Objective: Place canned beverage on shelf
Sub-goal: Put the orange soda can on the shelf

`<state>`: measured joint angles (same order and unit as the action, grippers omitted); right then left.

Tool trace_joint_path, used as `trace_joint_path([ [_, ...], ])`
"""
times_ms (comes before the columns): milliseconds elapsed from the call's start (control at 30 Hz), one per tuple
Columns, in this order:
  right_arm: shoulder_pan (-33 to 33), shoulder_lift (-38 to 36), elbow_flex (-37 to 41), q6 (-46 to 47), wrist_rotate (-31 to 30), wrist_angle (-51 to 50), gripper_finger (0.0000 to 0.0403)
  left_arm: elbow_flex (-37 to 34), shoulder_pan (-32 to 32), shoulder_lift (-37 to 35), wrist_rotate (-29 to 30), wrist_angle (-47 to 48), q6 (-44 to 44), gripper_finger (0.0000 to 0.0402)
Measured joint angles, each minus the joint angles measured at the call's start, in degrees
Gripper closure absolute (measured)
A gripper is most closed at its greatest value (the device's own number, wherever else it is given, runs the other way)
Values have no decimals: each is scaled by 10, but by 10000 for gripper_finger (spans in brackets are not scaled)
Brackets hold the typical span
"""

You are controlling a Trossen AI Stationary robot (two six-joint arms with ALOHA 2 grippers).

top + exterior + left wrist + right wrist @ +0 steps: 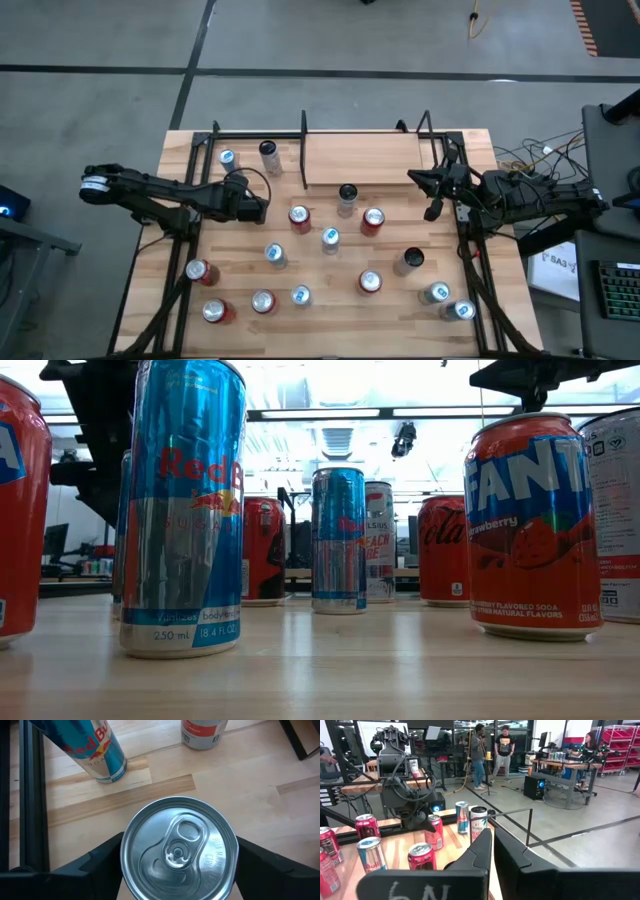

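- Left gripper (256,208): jaws parted wide, one dark finger (97,862) on each side of an upright silver-topped can (179,852), which stands on the table between them.
- Just beyond those jaws: a blue Red Bull can (97,750) and a white can (202,732), the Red Bull near the table's black side rail (27,795).
- Ahead and to the right of the jaws: a red can (299,216), close by.
- Shelf (360,160): light board at the table's far edge, up and right of the left jaws, its black rail (304,150) on the near end.
- Black-topped can (346,192) just in front of the shelf.
- Right gripper (492,845): jaws pressed together, empty, at the shelf's right end.
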<state>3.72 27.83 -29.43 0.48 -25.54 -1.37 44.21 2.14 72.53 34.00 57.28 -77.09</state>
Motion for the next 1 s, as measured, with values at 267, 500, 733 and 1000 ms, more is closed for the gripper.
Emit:
trace_joint_path([
  [267, 0, 0, 0, 5, 0, -1, 394, 63, 23, 0, 11, 37, 34, 117],
  [500, 0, 0, 0, 11, 0, -1, 394, 205, 27, 0, 67, 67, 134, 117],
  [733, 0, 0, 0, 11, 1, -1, 394, 356, 26, 20, 123, 82, 248, 117],
  [1000, 0, -1, 0, 115, 16, 1, 394, 540, 15, 127, 140, 79, 392, 117],
])
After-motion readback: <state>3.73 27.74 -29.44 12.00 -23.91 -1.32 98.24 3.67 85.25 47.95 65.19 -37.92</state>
